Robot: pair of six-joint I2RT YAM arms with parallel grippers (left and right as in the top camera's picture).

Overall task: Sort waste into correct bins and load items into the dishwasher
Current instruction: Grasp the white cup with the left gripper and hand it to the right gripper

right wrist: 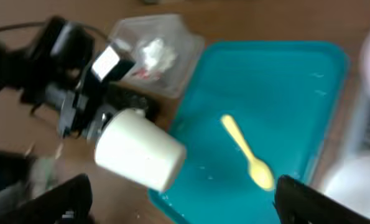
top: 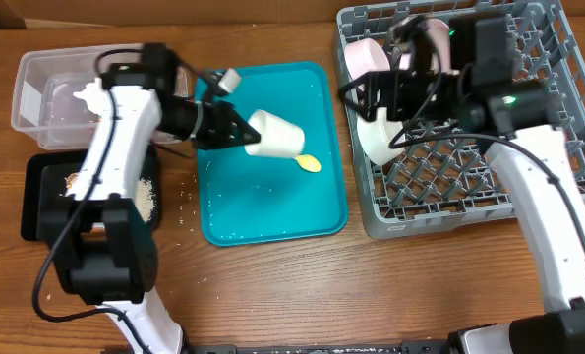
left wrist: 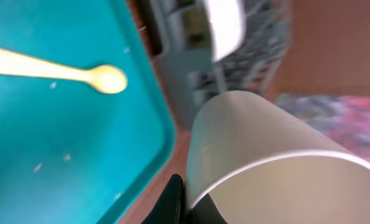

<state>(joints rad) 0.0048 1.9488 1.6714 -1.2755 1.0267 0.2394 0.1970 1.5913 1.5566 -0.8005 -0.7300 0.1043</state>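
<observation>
My left gripper (top: 231, 128) is shut on the rim of the small white cup (top: 274, 135) and holds it on its side above the teal tray (top: 272, 216). In the left wrist view one finger (left wrist: 183, 194) presses against the cup (left wrist: 265, 155). The yellow spoon (top: 309, 163) lies on the teal tray and also shows in the wrist views (left wrist: 60, 73) (right wrist: 247, 155). My right gripper (top: 363, 98) is open and empty over the left side of the grey dish rack (top: 548, 187), its fingers wide apart (right wrist: 181, 211). A white bowl (top: 379, 138) and a pale-pink bowl (top: 366, 54) stand in the rack.
The clear tub (top: 36, 108) at the far left holds a crumpled white napkin (top: 86, 98). The black tray (top: 41, 211) in front of it holds rice (top: 145, 197) and a brown lump (top: 76, 182). Rice grains are scattered on the teal tray and the table.
</observation>
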